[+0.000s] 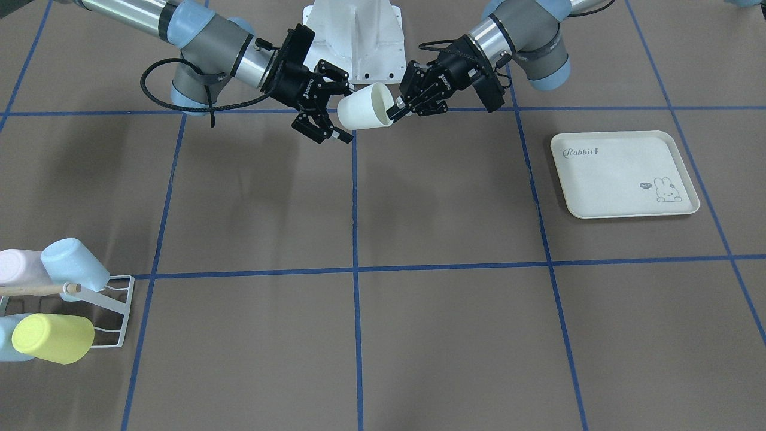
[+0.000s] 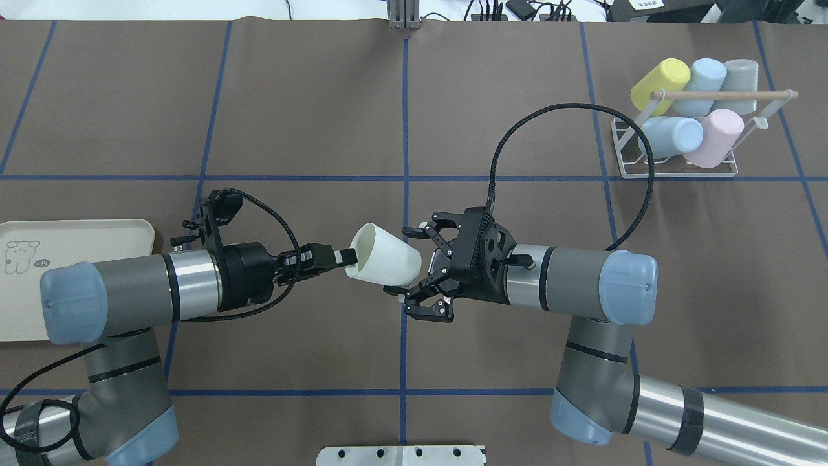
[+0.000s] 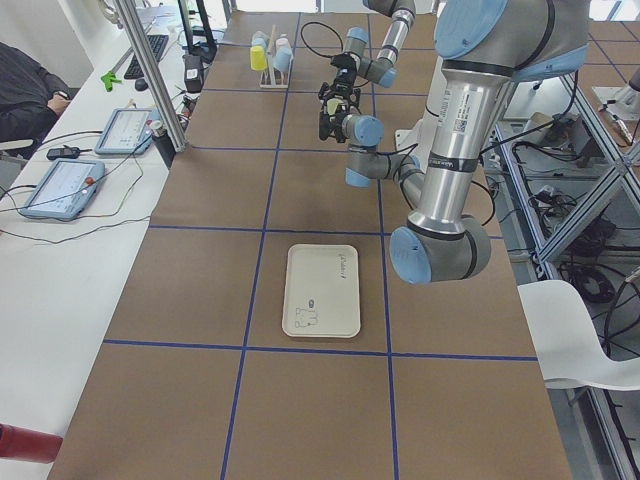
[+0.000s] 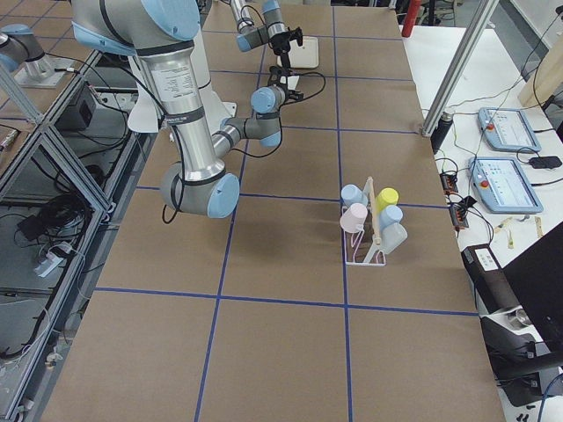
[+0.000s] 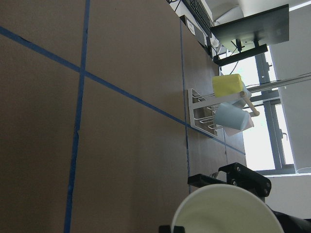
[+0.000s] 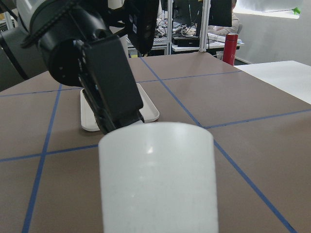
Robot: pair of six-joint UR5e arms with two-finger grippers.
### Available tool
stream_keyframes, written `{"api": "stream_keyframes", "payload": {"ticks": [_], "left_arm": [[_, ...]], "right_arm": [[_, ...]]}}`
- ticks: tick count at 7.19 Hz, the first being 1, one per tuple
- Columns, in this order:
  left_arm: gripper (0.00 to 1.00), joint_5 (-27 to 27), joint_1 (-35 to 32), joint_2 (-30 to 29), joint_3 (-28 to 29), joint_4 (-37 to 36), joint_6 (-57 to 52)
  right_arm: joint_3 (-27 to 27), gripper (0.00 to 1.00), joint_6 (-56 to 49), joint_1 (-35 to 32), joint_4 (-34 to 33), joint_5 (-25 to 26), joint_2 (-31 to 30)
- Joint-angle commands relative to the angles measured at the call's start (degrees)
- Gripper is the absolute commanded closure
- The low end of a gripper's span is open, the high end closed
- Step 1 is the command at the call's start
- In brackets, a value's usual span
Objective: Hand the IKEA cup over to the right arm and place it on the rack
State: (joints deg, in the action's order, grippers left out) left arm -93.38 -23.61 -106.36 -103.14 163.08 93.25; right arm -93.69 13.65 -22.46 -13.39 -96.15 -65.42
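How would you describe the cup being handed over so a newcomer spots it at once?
Look over the middle of the brown table. There, between the left gripper and the right gripper, a cup lies sideways in the air. It alone is white; the other cups sit on the rack.

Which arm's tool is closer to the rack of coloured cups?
Right. The right tool flanks the white cup on the side toward the rack; the left tool grips the rim on the far side.
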Motion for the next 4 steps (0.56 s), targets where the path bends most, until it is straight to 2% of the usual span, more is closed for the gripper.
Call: {"api": "stream_keyframes", "payload": {"ticks": [1,2,3,4], "left_arm": [[1.0,0.0,0.1,0.0,0.0,0.0,0.0],[1.0,0.0,0.1,0.0,0.0,0.0,0.0],[1.0,0.0,0.1,0.0,0.0,0.0,0.0],[0.91,-0.1,0.1,-0.1,0.0,0.0,-0.1]], "right_arm": [[0.0,0.16,0.1,0.1,0.0,0.0,0.0],[0.0,0.28,0.1,0.1,0.1,0.0,0.0],[-0.1,0.46,0.1,0.1,0.1,0.0,0.0],[-0.1,0.61,0.1,0.1,0.1,-0.1,0.0]]}}
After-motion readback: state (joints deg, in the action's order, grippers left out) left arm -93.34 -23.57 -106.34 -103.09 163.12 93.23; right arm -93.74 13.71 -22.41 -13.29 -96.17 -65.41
